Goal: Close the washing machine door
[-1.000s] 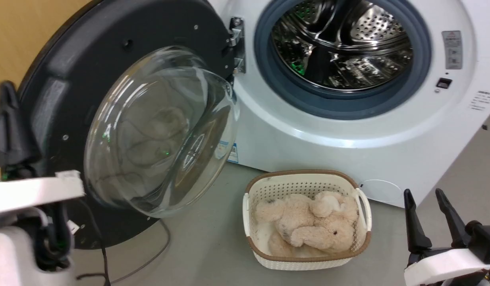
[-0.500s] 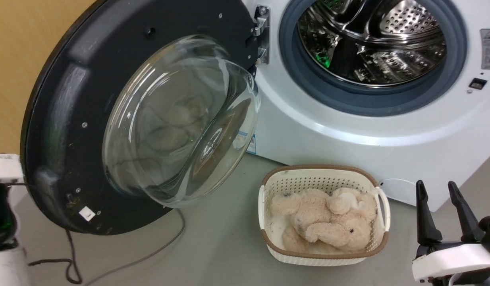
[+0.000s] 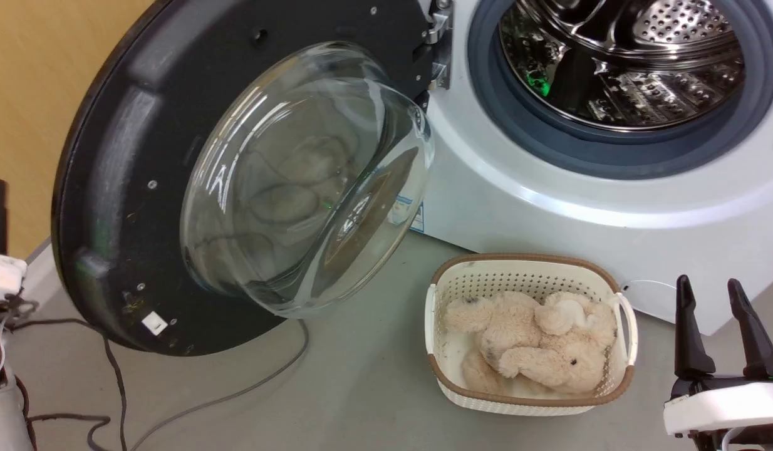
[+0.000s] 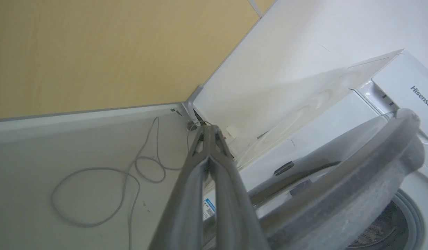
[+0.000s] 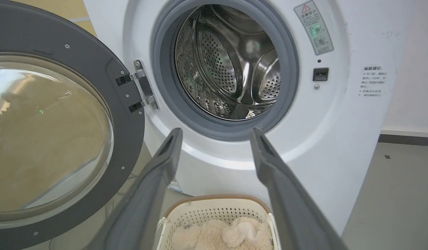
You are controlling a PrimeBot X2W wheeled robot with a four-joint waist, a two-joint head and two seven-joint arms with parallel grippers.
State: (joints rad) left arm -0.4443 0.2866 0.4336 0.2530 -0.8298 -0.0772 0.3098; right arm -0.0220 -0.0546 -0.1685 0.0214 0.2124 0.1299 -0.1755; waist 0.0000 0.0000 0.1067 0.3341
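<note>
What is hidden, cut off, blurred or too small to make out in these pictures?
Left wrist view: the washing machine door is blurred near the lens; whether the left gripper touches it cannot be told.
Head view: the left edge cuts off that gripper.
Right wrist view: the warning label print is too small to read.
Head view: the basket floor lies under the plush toy.

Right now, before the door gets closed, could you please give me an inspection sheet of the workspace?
Surface: grey floor.
Job's things: washing machine door wide open, left of the drum; nothing seen inside the washing machine.
Clutter: basket with plush toy, on the floor before the machine.
Grippers: left gripper shut, empty, by the door's rim; right gripper open, empty.
Cables: grey cable and dark cable loose under the door.
Surroundings: yellow wall.
</note>
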